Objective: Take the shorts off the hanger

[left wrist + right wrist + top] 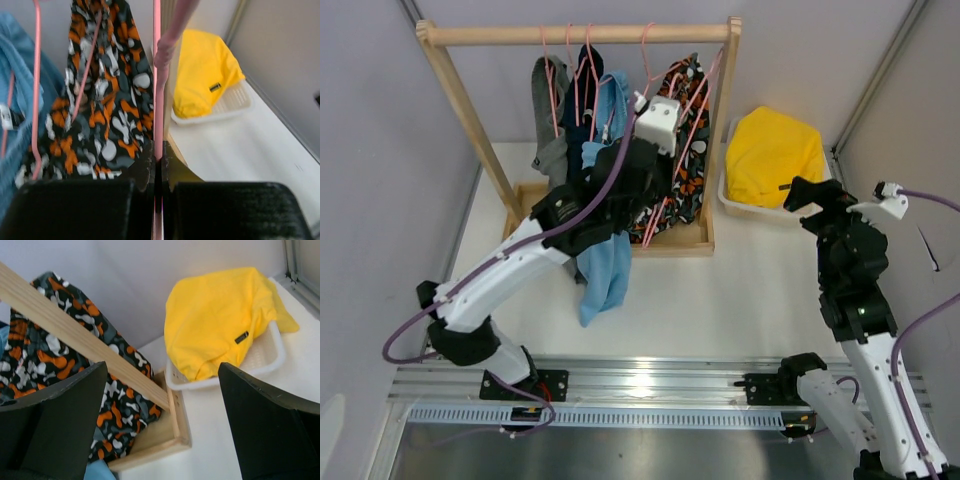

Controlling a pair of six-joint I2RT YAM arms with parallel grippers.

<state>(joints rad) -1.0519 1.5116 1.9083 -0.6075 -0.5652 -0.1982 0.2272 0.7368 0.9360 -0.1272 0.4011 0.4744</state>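
My left gripper [682,128] [158,155] is shut on the thin rod of a pink hanger [160,90] at the right end of the wooden rack [580,34]; the part of this hanger in view carries no cloth. Yellow shorts [770,155] [205,75] [220,320] lie heaped in a white basket [735,205] [272,357] right of the rack. My right gripper [802,195] [162,367] hangs open just in front of the basket, with nothing between its fingers.
A black, orange and white patterned garment [685,180] [110,100] [50,355] hangs on another pink hanger beside the held one. Blue [605,270] and grey [550,120] garments hang further left. The rack's wooden base frame [170,440] sits close to the basket. Walls enclose the table.
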